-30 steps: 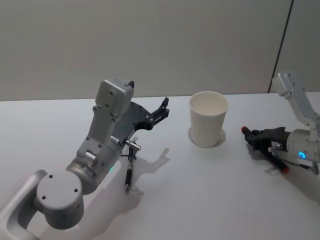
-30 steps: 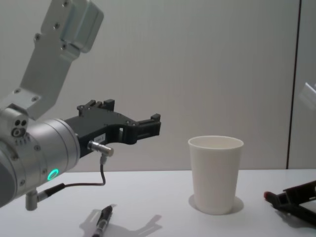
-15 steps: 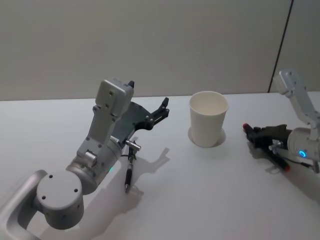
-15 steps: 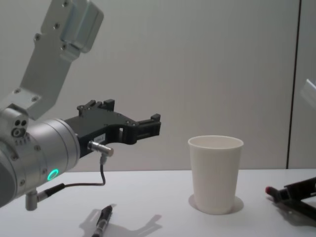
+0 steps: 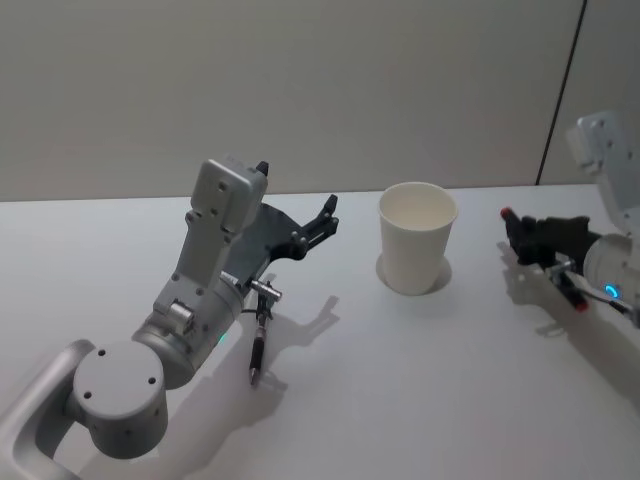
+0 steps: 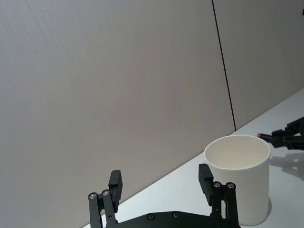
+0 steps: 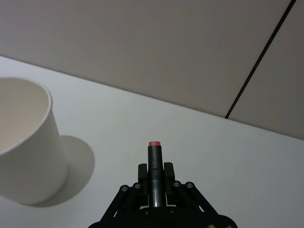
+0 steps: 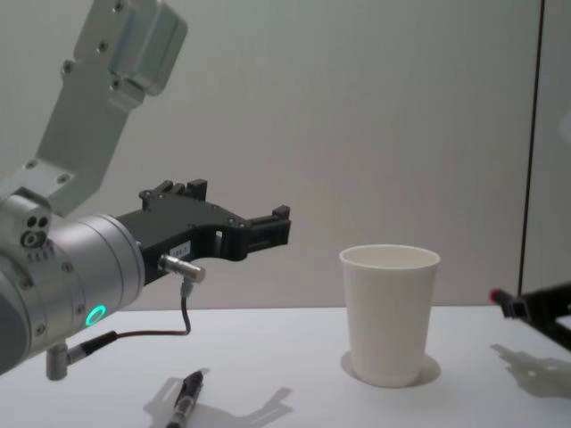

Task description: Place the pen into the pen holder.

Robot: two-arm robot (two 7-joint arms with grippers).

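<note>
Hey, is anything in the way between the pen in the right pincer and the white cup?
Nothing visible. The right pincer holds the red-tipped pen off the table, right of the pen holder, with bare table between them. The left pincer hangs open on the holder's other side.

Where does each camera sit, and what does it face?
Head: high, looking down on the table; both arms show.
Chest: low, looking across; left arm looms large.
Left wrist: behind the open left gripper, facing the paper cup.
Right wrist: behind the right gripper, shut on a red-tipped pen.
Shared: all show the paper cup.
</note>
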